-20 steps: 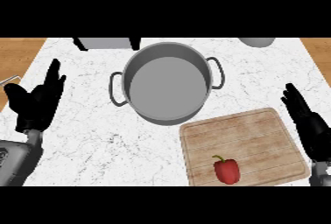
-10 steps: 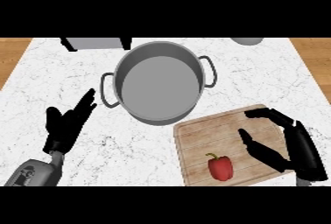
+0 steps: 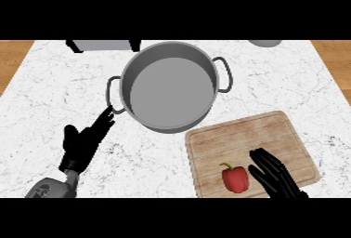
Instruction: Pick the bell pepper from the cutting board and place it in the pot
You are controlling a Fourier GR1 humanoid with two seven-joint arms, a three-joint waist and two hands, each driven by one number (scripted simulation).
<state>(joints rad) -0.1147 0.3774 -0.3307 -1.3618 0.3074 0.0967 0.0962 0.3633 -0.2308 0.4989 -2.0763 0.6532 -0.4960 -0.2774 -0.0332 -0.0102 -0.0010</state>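
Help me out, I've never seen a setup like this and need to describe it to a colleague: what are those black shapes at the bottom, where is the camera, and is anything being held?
The view comes from the robot's head, looking steeply down at a white marbled counter. The black shapes are its two hands on grey forearms. The left hand lies open over the counter, fingers pointing toward the large grey pot, which looks empty. The right hand is open above the wooden cutting board, just right of the red bell pepper lying on it. Neither hand holds anything; the pepper is not yet picked up. At the far edge, a grey object and a pale one are cut off, so I cannot tell what they are.
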